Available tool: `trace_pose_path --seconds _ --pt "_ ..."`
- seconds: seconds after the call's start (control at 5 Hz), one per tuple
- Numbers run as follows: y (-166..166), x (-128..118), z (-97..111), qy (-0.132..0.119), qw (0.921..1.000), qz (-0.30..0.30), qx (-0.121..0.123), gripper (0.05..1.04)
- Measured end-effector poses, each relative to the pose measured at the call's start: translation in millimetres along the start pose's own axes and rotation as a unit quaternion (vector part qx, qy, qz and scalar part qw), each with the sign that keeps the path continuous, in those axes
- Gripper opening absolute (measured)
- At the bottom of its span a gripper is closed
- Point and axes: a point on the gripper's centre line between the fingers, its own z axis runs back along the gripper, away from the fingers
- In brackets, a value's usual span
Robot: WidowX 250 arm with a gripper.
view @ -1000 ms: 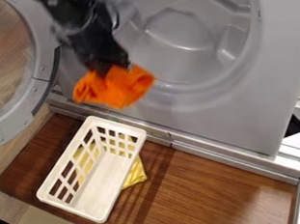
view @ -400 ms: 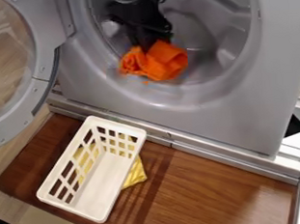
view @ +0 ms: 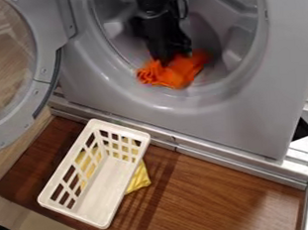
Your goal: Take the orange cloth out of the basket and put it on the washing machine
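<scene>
The black gripper (view: 173, 58) hangs from the top of the view over the lower part of the washing machine's round drum opening. It is shut on the orange cloth (view: 175, 75), which bunches below and around its tip, just inside the opening's lower rim. Whether the cloth touches the rim, I cannot tell. The grey washing machine (view: 236, 108) takes up the upper right. Below it, the white basket (view: 109, 188) stands on the brown wooden surface, with no cloth on its floor.
The machine's round door (view: 44, 70) stands open at the left. A yellow cloth (view: 140, 178) lies under and beside the basket. A metal rail (view: 206, 155) runs along the machine's foot. Dark and yellow items show in the bottom left corner.
The gripper has carried the orange cloth rightward, from above the basket by the door hinge to the drum opening, and lately a little further right and down. Basket and door have not moved.
</scene>
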Motion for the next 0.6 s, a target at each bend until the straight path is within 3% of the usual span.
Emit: trace_pose_path --seconds 0.2,0.6 --pt "-0.4 -0.4 -3.5 0.005 1.0000 -0.008 -0.003 0.245" --pt "-3.0 -6.0 -5.5 0.016 0.9998 -0.010 0.000 0.834"
